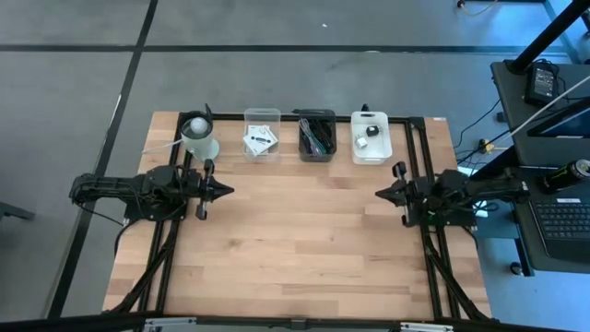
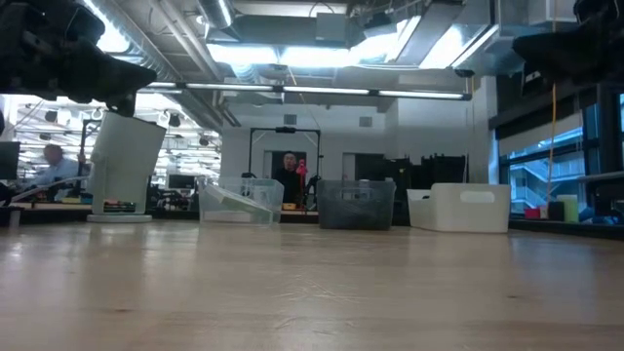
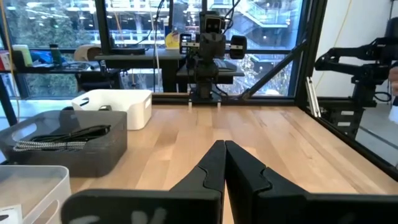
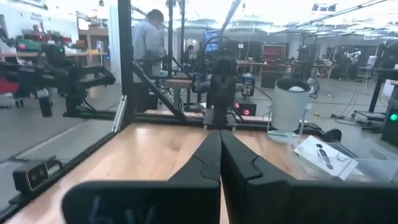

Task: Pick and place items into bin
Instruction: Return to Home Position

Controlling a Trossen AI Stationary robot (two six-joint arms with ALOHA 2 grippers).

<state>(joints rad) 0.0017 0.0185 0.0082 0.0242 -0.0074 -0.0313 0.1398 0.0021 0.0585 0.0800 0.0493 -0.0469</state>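
Overhead, bins: three in a row along the far edge of the light wooden table (image 1: 295,258), each with its long axis running far edge to near.
Clear plastic bin (image 1: 262,112): leftmost; holds white printed cards (image 1: 261,138).
Black plastic bin (image 1: 301,138): in the middle; black coiled cables (image 1: 316,136) lie lengthwise in it.
White plastic bin (image 1: 387,138): rightmost; holds small black and white blocks (image 1: 369,136).
Whitish round cup with a ball top (image 1: 198,136): just left of the clear bin.
Left gripper (image 1: 229,191): at the table's left side, pointing toward the middle, jaws pressed together on nothing.
Right gripper (image 1: 378,194): at the right side, facing the left one, jaws likewise together and holding nothing.
Low view: cup and bins stand in the same order behind bare tabletop; both arms show dark in the upper corners.
Left wrist view: a grey braided cable (image 3: 43,145) lies beside the black cable, both along the black bin's length.
Right wrist view: one card leans tilted in the clear bin; a person (image 4: 148,37) stands beyond the table.
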